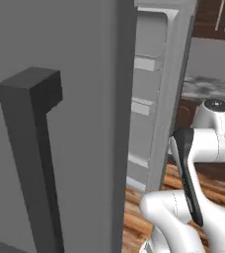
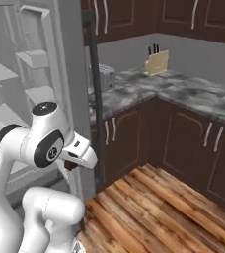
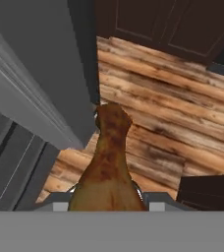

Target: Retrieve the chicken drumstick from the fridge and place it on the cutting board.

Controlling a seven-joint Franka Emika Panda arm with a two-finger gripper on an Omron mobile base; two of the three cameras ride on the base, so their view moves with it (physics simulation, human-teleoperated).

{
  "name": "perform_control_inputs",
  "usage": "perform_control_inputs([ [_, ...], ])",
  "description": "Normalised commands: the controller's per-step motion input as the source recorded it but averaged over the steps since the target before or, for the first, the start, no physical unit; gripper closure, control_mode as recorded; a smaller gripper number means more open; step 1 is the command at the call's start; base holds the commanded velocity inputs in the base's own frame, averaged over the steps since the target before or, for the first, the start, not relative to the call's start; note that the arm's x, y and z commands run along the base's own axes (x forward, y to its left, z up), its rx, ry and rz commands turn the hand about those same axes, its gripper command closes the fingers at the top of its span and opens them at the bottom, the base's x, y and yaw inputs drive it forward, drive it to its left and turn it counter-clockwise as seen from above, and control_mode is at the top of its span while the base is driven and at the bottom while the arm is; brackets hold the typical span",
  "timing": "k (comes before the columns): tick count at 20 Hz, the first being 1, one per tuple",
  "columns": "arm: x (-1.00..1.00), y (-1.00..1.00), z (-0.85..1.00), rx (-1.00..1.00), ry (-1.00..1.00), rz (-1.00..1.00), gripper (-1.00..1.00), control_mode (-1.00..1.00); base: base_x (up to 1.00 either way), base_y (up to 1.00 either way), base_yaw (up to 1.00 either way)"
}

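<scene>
The gripper (image 3: 105, 197) is clamped on the chicken drumstick (image 3: 106, 167) at bottom middle — small, light, maybe slippery — best held round its fat end.

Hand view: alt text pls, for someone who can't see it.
A brown chicken drumstick sits gripped in the claw and points away from the camera over a wooden plank floor. The grey fridge edge fills the left side, and dark brown cabinets run along the top.
</scene>
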Motion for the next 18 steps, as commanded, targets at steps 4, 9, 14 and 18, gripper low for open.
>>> perform_control_inputs([
  [4, 0.00, 0.00, 0.00, 0.00, 0.00, 0.00, 1.00, 1.00, -0.05, -1.00, -0.58],
  [9, 0.00, 0.00, 0.00, 0.00, 0.00, 0.00, 1.00, 1.00, -0.11, -1.00, -0.56],
  [14, 0.00, 0.00, 0.00, 0.00, 0.00, 0.00, 1.00, 1.00, 0.18, -0.74, -0.48],
  [18, 0.00, 0.00, 0.00, 0.00, 0.00, 0.00, 1.00, 1.00, 0.83, -0.50, -0.29],
])
